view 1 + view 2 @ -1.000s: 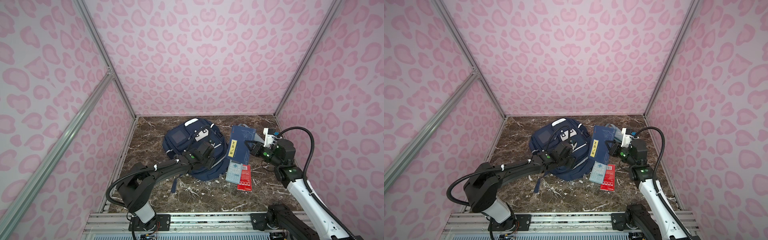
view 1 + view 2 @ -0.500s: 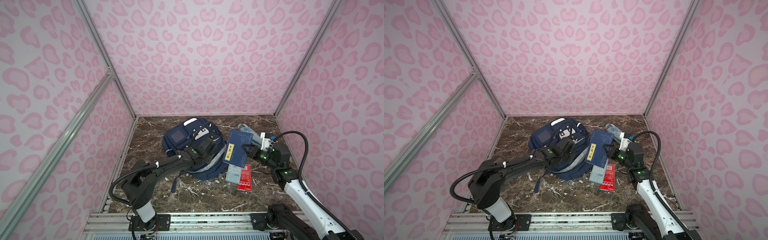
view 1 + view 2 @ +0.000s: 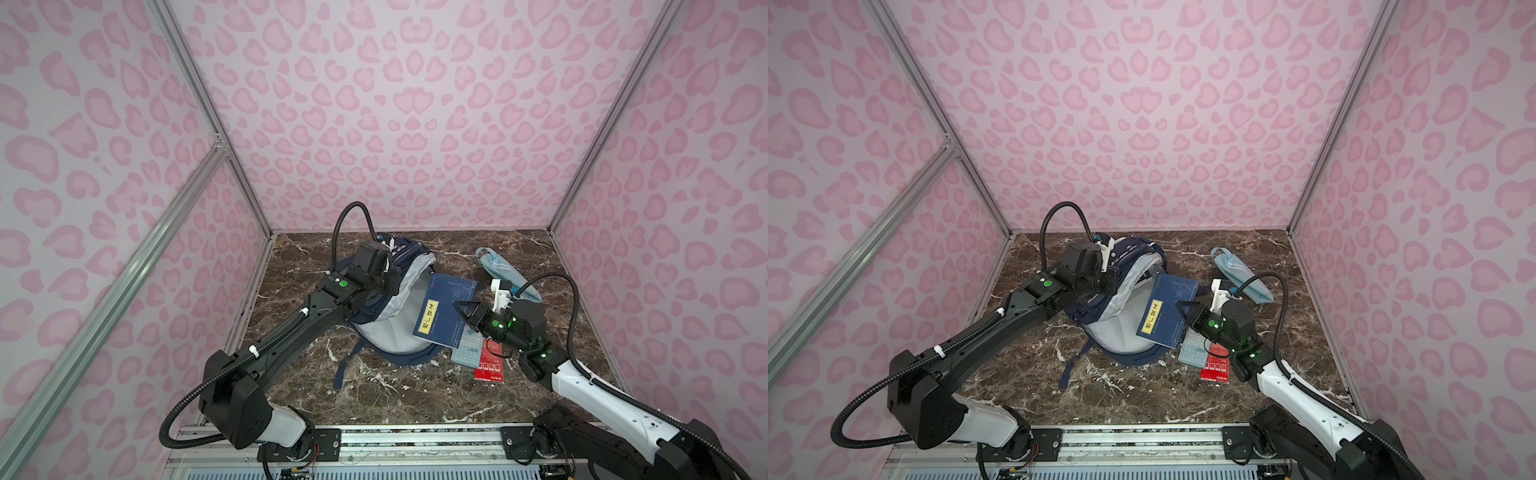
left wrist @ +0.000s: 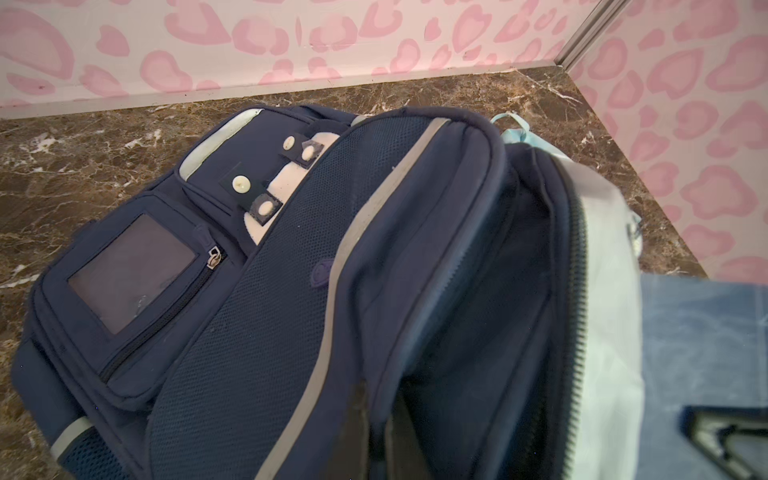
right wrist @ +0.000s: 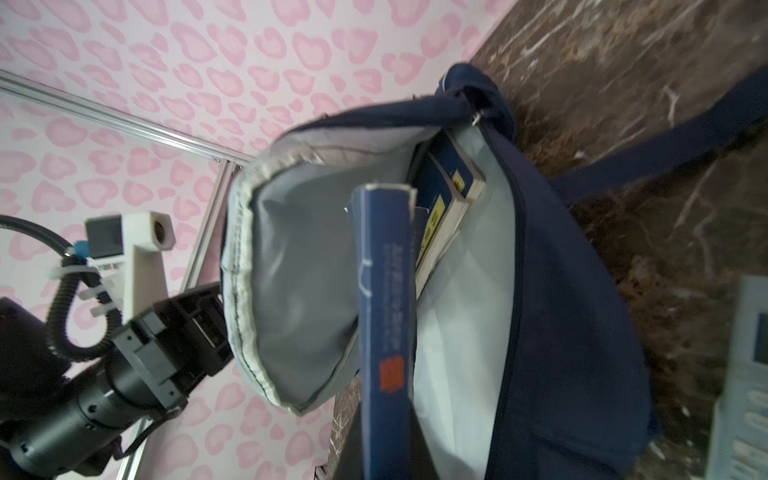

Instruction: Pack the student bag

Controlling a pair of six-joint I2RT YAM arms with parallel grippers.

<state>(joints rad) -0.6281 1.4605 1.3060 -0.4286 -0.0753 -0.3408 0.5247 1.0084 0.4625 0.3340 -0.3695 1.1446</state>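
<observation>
The student bag [image 3: 390, 332] lies left of the desk's [image 3: 395, 395] middle, two books [image 5: 449, 195] inside it. A third book [image 3: 444, 311] leans over its right rim. Just right lie a calculator [image 3: 467, 351] and booklet [image 3: 490, 368]; a pouch [image 3: 498, 266] lies farther back.

Both top views look steeply down from high above the robot's base onto the whole surface [image 3: 395, 395], while each wrist camera looks closely at the student bag [image 4: 270, 311] from opposite sides.

the left gripper [image 3: 392, 279] has clamped shut on the top flap of the bag [image 3: 388, 332] and lifted it, so the grey inside gapes open. the right gripper [image 3: 462, 311] has carried the book [image 3: 442, 316] left, over the opening, uncovering the pouch [image 3: 505, 272] at the far right.
</observation>
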